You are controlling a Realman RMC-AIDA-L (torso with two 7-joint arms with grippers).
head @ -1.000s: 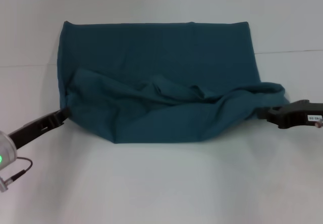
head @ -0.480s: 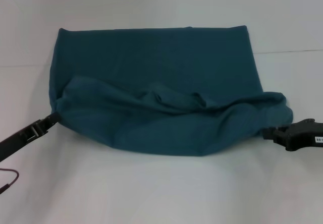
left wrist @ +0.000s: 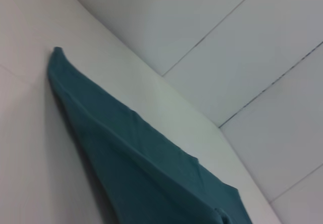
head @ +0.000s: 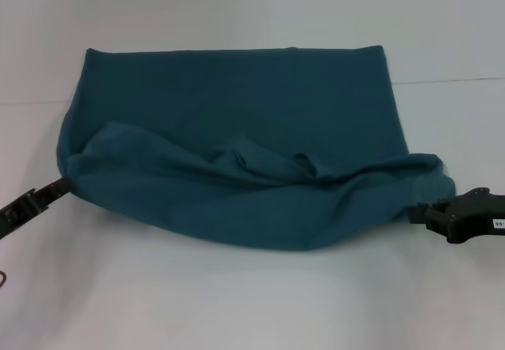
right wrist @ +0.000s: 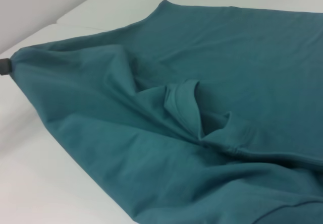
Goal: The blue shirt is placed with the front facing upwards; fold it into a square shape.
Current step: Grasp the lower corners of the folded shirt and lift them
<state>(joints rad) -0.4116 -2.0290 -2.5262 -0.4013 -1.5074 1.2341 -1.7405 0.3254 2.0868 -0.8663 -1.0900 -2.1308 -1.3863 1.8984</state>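
Across the middle of the white table (head: 252,303), the blue shirt (head: 237,113) is lying partly folded, its far half flat and its near layer sagging in loose wrinkles between the two arms. At the shirt's left corner the left gripper (head: 65,183) is pinching the cloth, clamped on that edge; at its right corner the right gripper (head: 418,214) is gripping the bunched fabric likewise. Both are pulling outward from the shirt, so the step in hand looks like carrying a doubled edge to make a crosswise fold. Next, I judge, the pair should tauten the slack middle, lay the held edge squarely over the flat half, then let go.
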